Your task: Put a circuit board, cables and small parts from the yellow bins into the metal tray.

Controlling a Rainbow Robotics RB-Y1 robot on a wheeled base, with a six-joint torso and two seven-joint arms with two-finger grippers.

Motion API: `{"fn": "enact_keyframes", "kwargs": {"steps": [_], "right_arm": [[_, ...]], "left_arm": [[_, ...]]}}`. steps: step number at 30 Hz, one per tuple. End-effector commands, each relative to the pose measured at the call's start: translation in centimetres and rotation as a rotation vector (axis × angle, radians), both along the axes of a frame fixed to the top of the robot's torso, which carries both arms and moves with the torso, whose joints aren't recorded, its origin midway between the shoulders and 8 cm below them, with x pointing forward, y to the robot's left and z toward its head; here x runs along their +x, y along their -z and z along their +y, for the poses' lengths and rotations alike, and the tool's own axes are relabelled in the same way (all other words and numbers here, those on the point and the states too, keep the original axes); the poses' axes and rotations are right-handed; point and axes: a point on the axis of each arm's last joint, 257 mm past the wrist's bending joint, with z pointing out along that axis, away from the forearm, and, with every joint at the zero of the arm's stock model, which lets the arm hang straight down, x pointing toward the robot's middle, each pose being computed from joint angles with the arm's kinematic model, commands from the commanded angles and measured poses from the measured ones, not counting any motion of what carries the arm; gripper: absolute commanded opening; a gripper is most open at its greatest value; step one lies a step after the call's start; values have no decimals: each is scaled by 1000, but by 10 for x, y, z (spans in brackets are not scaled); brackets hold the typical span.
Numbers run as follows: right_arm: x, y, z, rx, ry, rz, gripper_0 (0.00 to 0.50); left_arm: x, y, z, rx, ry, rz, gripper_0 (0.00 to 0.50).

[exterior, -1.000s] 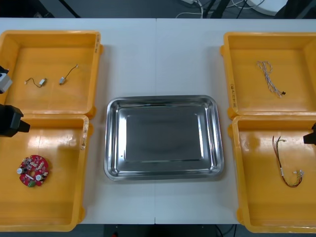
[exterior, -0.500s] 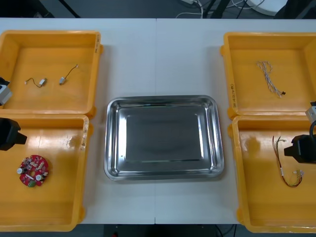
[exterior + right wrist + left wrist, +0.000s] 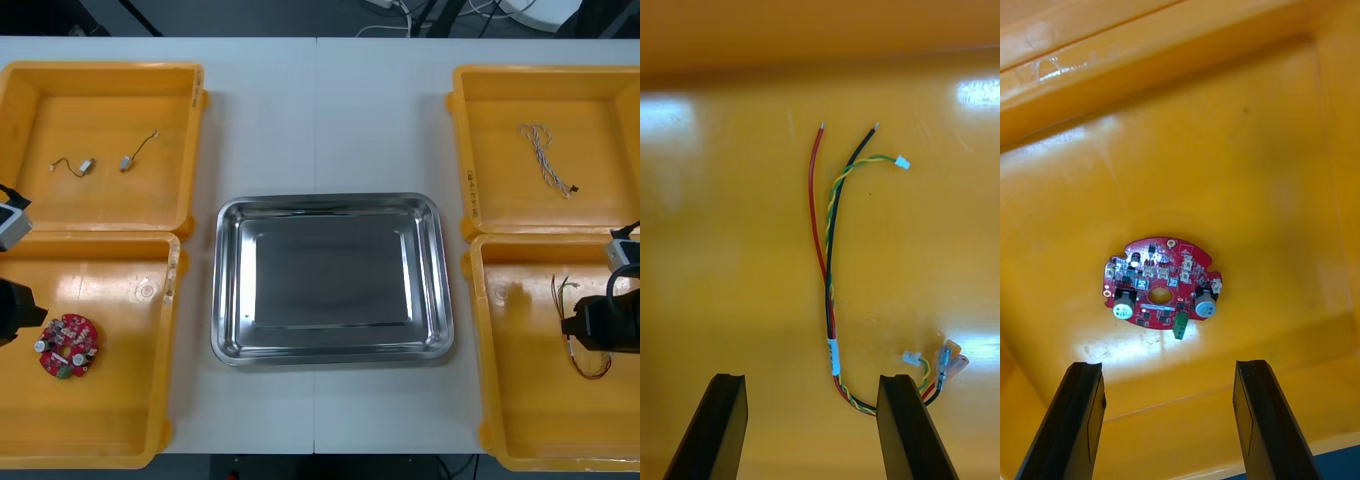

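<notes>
A round red circuit board [image 3: 68,346] lies in the near left yellow bin [image 3: 120,440]. My left gripper [image 3: 12,312] hovers at that bin's left edge. In the left wrist view the gripper [image 3: 1169,420] is open, with the board [image 3: 1161,289] on the bin floor just beyond its fingers. The red and yellow cable [image 3: 562,292] lies in the near right bin [image 3: 520,430], and my right gripper [image 3: 600,325] hangs over its middle. The right wrist view shows this gripper [image 3: 812,427] open, with the cable [image 3: 829,285] running out from between the fingers.
The shiny metal tray [image 3: 330,203] sits bare at the table's middle. Two small metal parts [image 3: 85,167] with wires rest in the far left bin. A twisted blue and white cable [image 3: 545,155] lies in the far right bin.
My right gripper has come in from the right edge to above the red and yellow cable. My left gripper has slid toward the near side, closer to the circuit board.
</notes>
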Motion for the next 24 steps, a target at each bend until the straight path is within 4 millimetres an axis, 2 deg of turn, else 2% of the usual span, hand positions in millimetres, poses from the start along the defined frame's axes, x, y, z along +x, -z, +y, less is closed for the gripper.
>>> {"fn": "enact_keyframes", "kwargs": {"steps": [1, 12, 24], "right_arm": [[-4, 6, 7, -10, -18, -7, 500], [5, 30, 3, -13, -11, -14, 500], [-1, 45, -3, -44, -17, -8, 500]], "left_arm": [[-16, 7, 4, 107, 179, 12, 500], [-20, 27, 7, 95, 211, -35, 500], [-29, 53, 10, 100, 219, -53, 500]]}}
